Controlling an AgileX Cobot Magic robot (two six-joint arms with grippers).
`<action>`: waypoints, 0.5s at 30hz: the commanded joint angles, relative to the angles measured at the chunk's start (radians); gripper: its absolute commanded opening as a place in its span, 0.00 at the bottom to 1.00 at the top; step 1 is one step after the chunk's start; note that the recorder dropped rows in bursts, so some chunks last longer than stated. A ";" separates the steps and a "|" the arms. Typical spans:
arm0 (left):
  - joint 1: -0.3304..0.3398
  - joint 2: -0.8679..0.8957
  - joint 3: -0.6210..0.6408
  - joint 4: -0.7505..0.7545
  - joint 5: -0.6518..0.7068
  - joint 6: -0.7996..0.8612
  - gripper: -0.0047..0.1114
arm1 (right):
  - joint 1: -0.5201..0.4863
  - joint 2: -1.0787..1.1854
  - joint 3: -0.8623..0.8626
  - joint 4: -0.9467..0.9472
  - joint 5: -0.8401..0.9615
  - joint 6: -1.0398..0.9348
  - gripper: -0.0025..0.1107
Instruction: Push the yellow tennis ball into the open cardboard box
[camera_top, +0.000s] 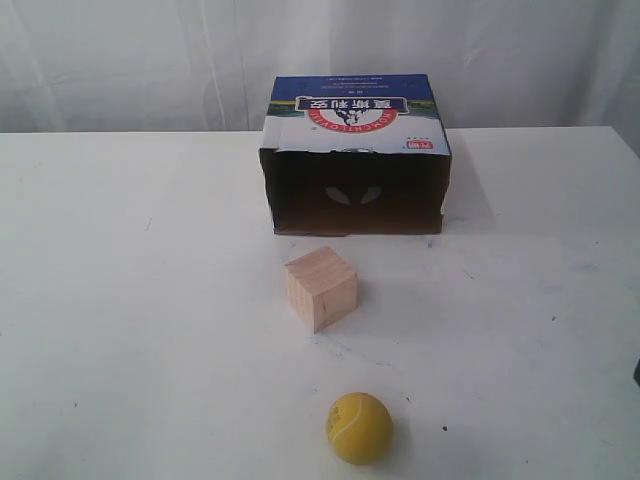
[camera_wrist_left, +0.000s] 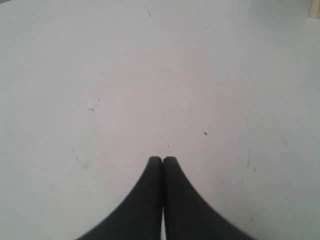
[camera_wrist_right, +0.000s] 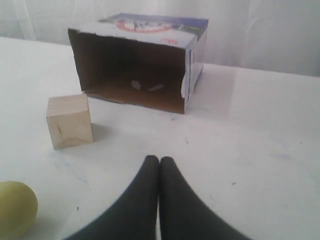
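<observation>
The yellow tennis ball (camera_top: 359, 427) rests near the table's front edge; the right wrist view catches its edge (camera_wrist_right: 15, 208). The open cardboard box (camera_top: 355, 160) lies at the back, its dark mouth facing the ball, and shows in the right wrist view (camera_wrist_right: 137, 60). My right gripper (camera_wrist_right: 159, 160) is shut with nothing in it, over bare table, apart from the ball. My left gripper (camera_wrist_left: 162, 160) is shut and empty over bare white table. Only a sliver of my right gripper shows in the exterior view.
A pale wooden cube (camera_top: 321, 288) stands between the ball and the box mouth, also seen in the right wrist view (camera_wrist_right: 69, 121). The white table (camera_top: 120, 300) stretches to both sides. A white curtain hangs behind.
</observation>
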 joint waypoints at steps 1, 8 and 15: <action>-0.005 -0.005 0.004 0.003 0.010 0.002 0.04 | -0.006 -0.005 -0.045 0.021 -0.107 0.005 0.02; -0.005 -0.005 0.004 0.003 0.010 0.002 0.04 | -0.006 -0.005 -0.182 0.021 -0.011 0.098 0.02; -0.005 -0.005 0.004 0.003 0.010 0.002 0.04 | -0.006 0.093 -0.363 0.080 0.220 0.114 0.02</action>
